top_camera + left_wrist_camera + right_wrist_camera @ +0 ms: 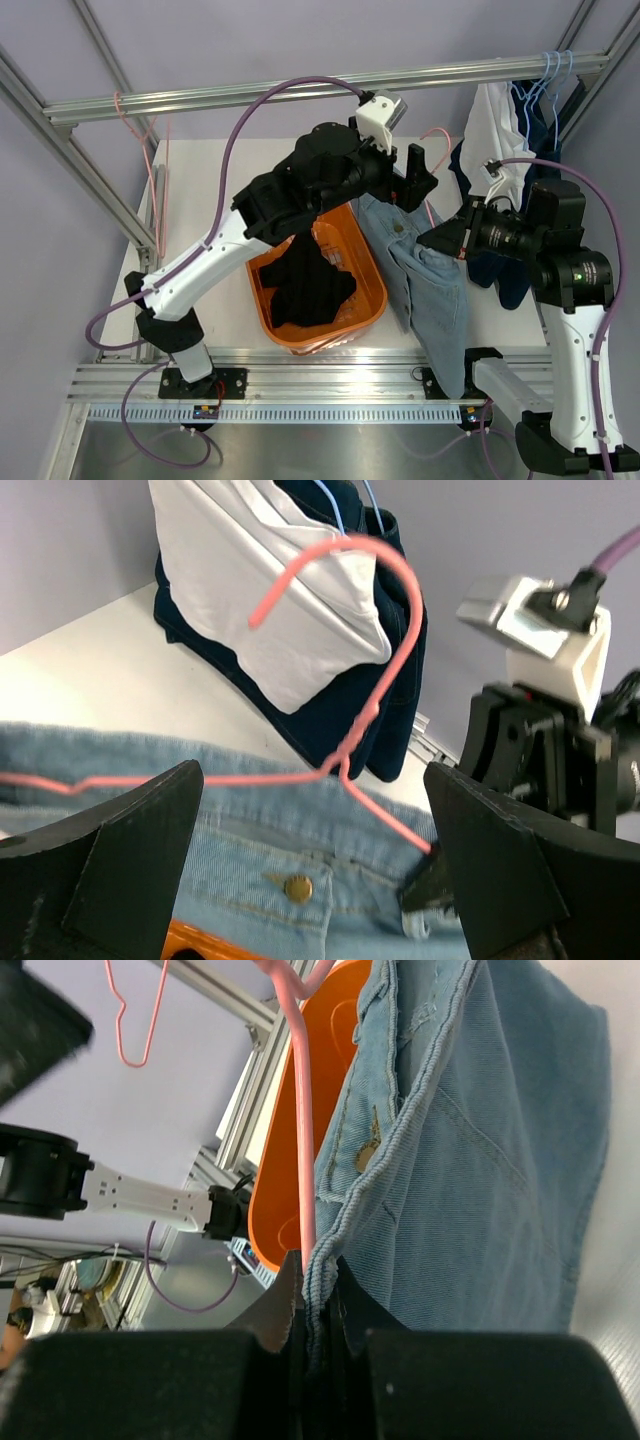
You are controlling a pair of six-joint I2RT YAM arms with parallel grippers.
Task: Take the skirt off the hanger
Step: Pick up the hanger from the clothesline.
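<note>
The light-blue denim skirt [425, 280] hangs by its waistband from the pink wire hanger [436, 134], between the two arms. My right gripper [318, 1270] is shut on the waistband edge of the skirt [480, 1160]. The hanger [300, 1110] wire runs into the same pinch. My left gripper [315, 870] is open, its fingers straddling the buttoned waistband of the skirt [250, 850] just under the hanger [375, 680] neck, touching neither. From above, the left gripper [420, 178] sits at the skirt's top and the right gripper [446, 238] at its right edge.
An orange basket [372, 300] with a black garment [310, 285] stands left of the skirt. White and navy clothes [500, 130] hang on light-blue hangers [548, 70] at the rail's right end. Spare pink hangers [140, 130] hang at its left end.
</note>
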